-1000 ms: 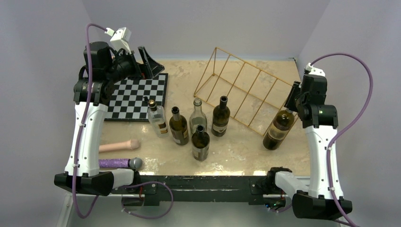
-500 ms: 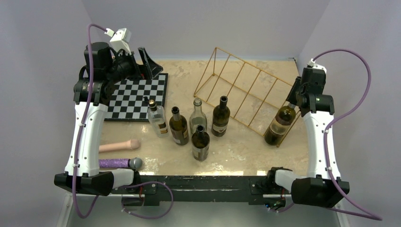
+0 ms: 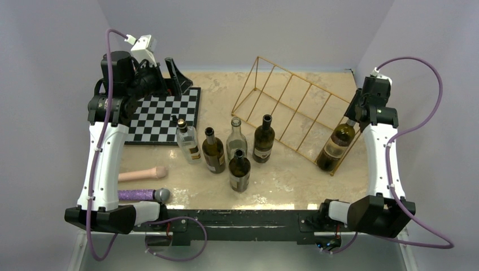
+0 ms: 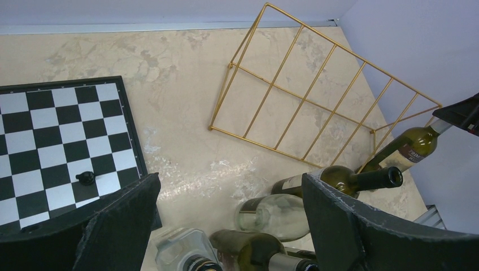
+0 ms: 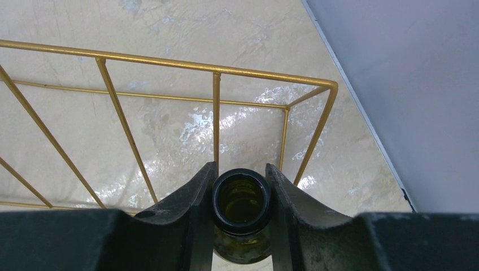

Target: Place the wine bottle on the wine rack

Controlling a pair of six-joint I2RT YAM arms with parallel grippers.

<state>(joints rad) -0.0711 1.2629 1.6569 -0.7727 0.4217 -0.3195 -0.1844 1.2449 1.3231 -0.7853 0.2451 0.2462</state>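
Right gripper (image 5: 241, 189): fingers pinched on the neck of the wine bottle (image 5: 241, 203), one on each side just under the open mouth
Wine bottle: dark green with a pale label, tilted, neck up towards the right arm and base low by the near right corner of the wine rack (image 3: 302, 79)
Bottle against rack: its body (image 3: 337, 144) lies across the end wires in the top view; whether it rests on the bars or on the table cannot be told
Wine rack: gold wire frame lying slanted on the far right of the marble table (image 3: 294, 180), none of its slots seen holding a bottle
Left gripper (image 4: 230, 180): fingers spread wide, holding nothing, raised above the far corner of the checkered board (image 3: 164, 116)
Checkered board: flat on the far left of the table, one small dark chess piece (image 4: 85, 178) on a white square
Other bottles: five stand upright in a cluster (image 3: 236, 149) at mid table, between board and rack, two clear and three dark
Near left edge: a pink handle-like object (image 3: 141, 174) and a purple microphone (image 3: 144, 195) lie side by side
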